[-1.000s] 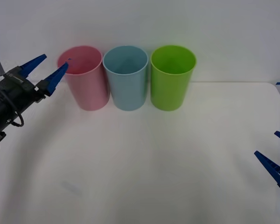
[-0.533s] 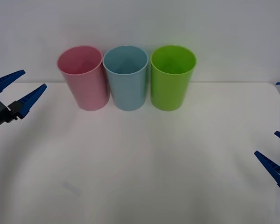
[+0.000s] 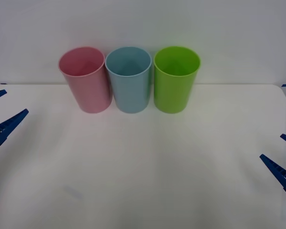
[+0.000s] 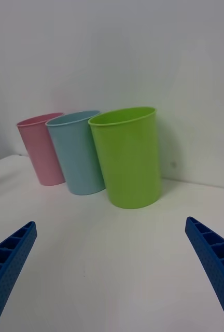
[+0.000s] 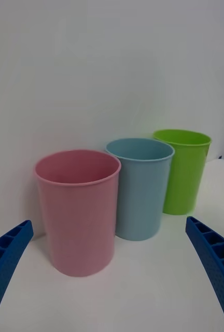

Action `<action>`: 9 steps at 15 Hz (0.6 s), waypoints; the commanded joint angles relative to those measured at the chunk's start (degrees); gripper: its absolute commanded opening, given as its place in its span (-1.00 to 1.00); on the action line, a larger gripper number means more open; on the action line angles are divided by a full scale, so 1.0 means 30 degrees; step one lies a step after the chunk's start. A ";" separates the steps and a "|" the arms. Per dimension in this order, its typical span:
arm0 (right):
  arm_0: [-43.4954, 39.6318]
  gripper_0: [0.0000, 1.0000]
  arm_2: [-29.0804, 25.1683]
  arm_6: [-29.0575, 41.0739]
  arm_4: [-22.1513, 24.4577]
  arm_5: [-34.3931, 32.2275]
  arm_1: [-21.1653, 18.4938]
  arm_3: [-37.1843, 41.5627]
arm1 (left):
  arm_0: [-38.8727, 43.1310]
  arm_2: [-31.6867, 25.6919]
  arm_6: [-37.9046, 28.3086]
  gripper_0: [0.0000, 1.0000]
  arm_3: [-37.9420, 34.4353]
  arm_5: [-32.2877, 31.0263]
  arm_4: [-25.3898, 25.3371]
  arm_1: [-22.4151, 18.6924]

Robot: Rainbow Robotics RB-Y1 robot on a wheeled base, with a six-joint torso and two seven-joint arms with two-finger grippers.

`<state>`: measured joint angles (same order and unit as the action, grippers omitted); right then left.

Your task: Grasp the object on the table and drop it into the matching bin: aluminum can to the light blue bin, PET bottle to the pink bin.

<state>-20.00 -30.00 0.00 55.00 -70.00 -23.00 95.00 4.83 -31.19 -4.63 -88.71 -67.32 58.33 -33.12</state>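
Note:
The pink bin (image 3: 88, 90), the light blue bin (image 3: 129, 88) and a lime green bin (image 3: 175, 88) stand in a row at the back of the white table (image 3: 148, 167). The object, can or PET bottle, is out of view. My left gripper (image 3: 16, 100) is open at the table's left edge, well left of the pink bin, with nothing between its fingers. My right gripper (image 3: 270, 146) is open at the right edge, also holding nothing. The left wrist view faces the pink bin (image 5: 78, 212) and the light blue bin (image 5: 140, 189); the right wrist view has the light blue bin (image 4: 78, 155) beside the pink bin (image 4: 39, 150).
The lime green bin (image 4: 128, 158) is the nearest bin to my right gripper (image 4: 110, 222). A white wall rises right behind the bins. A faint grey smudge (image 3: 72, 192) marks the tabletop at the front left.
My left gripper has drawn back from beside the pink bin's rim, leftward and toward the front, to the table's left edge. The right gripper and the bins have not moved.

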 commanded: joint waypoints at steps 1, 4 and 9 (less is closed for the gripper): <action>0.0000 1.00 0.0000 0.0001 0.0000 0.0000 0.0000 0.0000 | 0.1026 -0.0210 0.0813 1.00 -0.0107 -0.0324 -0.0431 -0.0474; 0.0000 1.00 0.0000 0.0001 0.0000 0.0000 0.0000 0.0000 | 0.2256 -0.0503 0.1311 1.00 -0.0400 -0.0558 -0.0724 -0.1001; 0.0000 1.00 0.0000 0.0001 0.0000 0.0000 0.0000 0.0000 | 0.3897 -0.1206 0.2424 1.00 -0.0693 -0.0939 -0.0871 -0.1148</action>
<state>-20.00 -30.00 0.00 55.00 -70.00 -23.00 95.00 15.81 -34.26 2.65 -90.42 -69.94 55.79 -36.50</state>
